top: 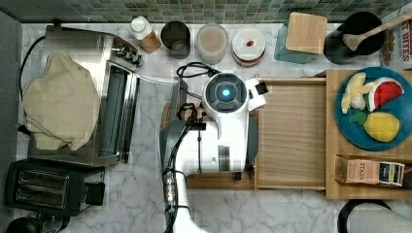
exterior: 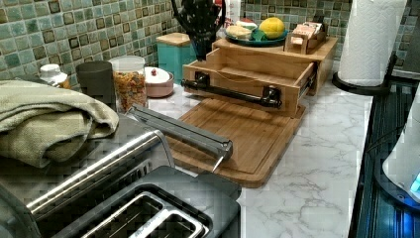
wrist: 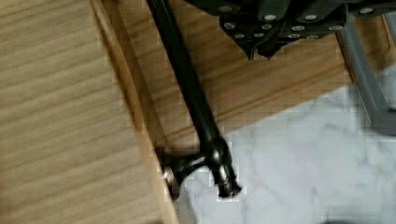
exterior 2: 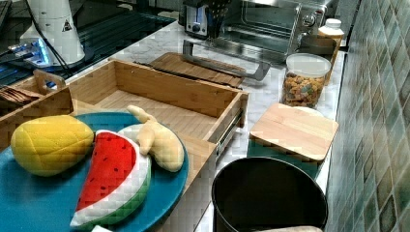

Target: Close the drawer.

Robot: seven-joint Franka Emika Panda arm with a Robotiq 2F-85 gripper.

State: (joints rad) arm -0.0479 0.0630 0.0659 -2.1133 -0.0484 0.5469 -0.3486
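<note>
Wrist view: the hand [wrist: 261,49] hangs well above the cutting board [wrist: 261,88], its fingertips pressed together and pinching nothing, with the drawer's black bar handle [wrist: 187,88] running close beside it, apart from the fingers. One end of the handle sits on its knob against the drawer front, over the marble table [wrist: 299,168].

In the top view the arm [top: 218,141] covers the drawer's front edge, and the drawer [top: 291,136] stands pulled well out, its grained bottom bare; nothing lies in it. It opens toward nine o'clock in the top view, from the wooden cabinet [top: 330,145] at three o'clock.

My call: this is the approach step, the push not yet begun. The next move calls for setting the closed fingers against the drawer front or handle and driving it straight in toward the cabinet, square so the slides do not bind.

Now containers. On the cabinet top, a blue plate [top: 350,131] carries plush fruit: a watermelon slice [top: 386,92], a yellow pineapple-like piece [top: 381,126] and a banana [top: 353,90]. A small tea box rack [top: 371,171] sits at five o'clock. In the right view a lidded jar [exterior 2: 304,79] holds coloured cereal.
</note>
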